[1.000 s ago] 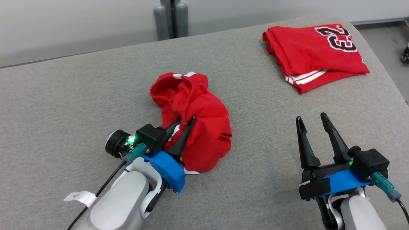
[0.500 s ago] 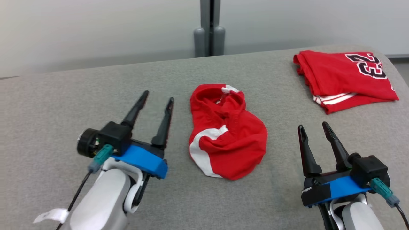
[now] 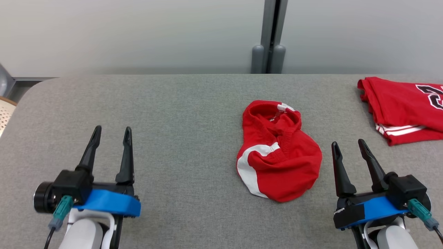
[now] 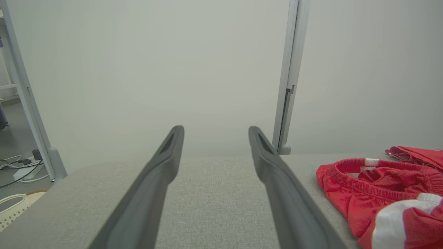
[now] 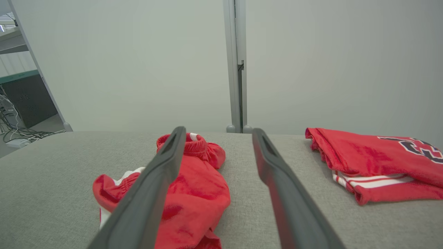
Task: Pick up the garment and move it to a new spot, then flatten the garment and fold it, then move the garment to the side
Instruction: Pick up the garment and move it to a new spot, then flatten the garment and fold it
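Note:
The garment (image 3: 278, 152) is a crumpled red piece with a white stripe and an elastic band, lying in a heap on the grey padded table (image 3: 180, 110). It also appears at the right edge of the left wrist view (image 4: 377, 186) and behind the left finger in the right wrist view (image 5: 193, 186). My left gripper (image 3: 111, 134) stands open over bare table well to the heap's left, nothing between its fingers (image 4: 162, 162). My right gripper (image 3: 347, 147) is open too, just right of the heap, empty.
A folded red jersey (image 3: 405, 110) with a dark number lies at the table's far right, also in the right wrist view (image 5: 373, 162). A grey post (image 3: 270, 38) stands against the pale wall behind. The table's rounded left corner (image 3: 31, 93) borders floor with cables (image 4: 17, 169).
The left gripper opened and let go of the garment, then drew back to the left. The head camera turned, shifting the whole scene rightward. The right gripper stayed open.

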